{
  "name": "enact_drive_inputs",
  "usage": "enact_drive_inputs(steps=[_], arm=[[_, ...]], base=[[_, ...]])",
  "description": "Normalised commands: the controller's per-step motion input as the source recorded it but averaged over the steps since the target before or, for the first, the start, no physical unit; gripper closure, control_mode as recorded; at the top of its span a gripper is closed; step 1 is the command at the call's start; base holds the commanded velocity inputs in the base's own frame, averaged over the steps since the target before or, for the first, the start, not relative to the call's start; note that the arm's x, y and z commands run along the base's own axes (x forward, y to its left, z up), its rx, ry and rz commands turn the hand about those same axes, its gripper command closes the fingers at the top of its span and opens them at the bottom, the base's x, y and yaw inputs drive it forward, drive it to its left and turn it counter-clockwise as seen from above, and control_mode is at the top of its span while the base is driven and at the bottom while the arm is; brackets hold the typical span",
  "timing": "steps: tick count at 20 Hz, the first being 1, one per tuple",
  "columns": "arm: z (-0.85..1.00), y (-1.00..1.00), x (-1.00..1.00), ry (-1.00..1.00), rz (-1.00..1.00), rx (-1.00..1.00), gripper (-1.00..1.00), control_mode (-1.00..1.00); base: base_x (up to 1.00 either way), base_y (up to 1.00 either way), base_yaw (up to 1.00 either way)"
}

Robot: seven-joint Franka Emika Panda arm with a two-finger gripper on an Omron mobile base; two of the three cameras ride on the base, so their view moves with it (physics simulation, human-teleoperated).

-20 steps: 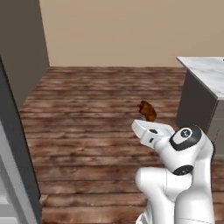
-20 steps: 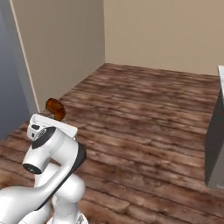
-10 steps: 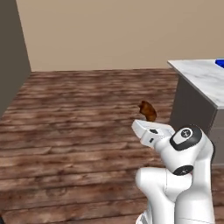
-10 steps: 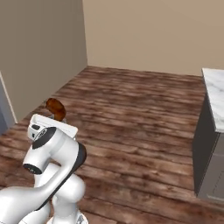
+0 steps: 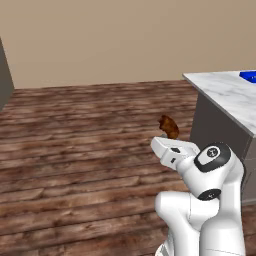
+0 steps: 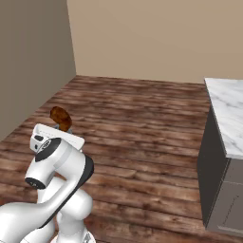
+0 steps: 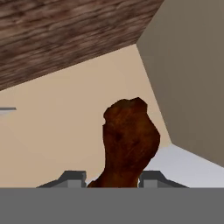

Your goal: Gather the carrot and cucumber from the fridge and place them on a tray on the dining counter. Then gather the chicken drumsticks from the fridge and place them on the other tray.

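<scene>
Stretching across both base views, the wooden floor (image 5: 75, 150) took most of the scene, made of dark brown planks, and behind it stood the plain beige wall (image 5: 125, 40). At the right side stood the dining counter (image 5: 225, 97), with a white marble top and grey sides; in the right base view its grey cabinet front (image 6: 228, 199) was also visible. A small blue object (image 5: 248, 75) lay on the far edge of the counter top, cut by the frame, so I could not tell what it was. A grey-brown wall (image 6: 33, 61) rose at the left of the right base view.

The white arm (image 5: 210, 200) stood well apart from the counter top, with the hand held up above the floor. The gripper (image 7: 112, 178) was half closed on the chicken drumstick (image 7: 129, 140), its fingers (image 7: 72, 177) pressing the narrow end from both sides. The brown thick end of the drumstick stuck out past the fingers, in the air, touching neither floor nor counter.
</scene>
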Motion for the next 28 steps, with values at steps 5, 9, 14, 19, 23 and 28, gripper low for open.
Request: enact_drive_inputs(steps=[5,9,14,19,23,28], arm=[[0.0,0.0,0.0,0.0,0.0,0.0,1.0,1.0],[0.0,0.0,0.0,0.0,0.0,0.0,1.0,1.0],[0.0,0.0,0.0,0.0,0.0,0.0,1.0,1.0],[0.0,0.0,0.0,0.0,0.0,0.0,1.0,1.0],[0.0,0.0,0.0,0.0,0.0,0.0,1.0,1.0],[0.0,0.0,0.0,0.0,0.0,0.0,1.0,1.0]], base=[[0.62,0.0,-0.21],[0.65,0.02,-0.2],[0.72,0.2,-0.17],[0.76,0.35,-0.15],[0.76,0.45,-0.16],[0.74,0.53,-0.18]])
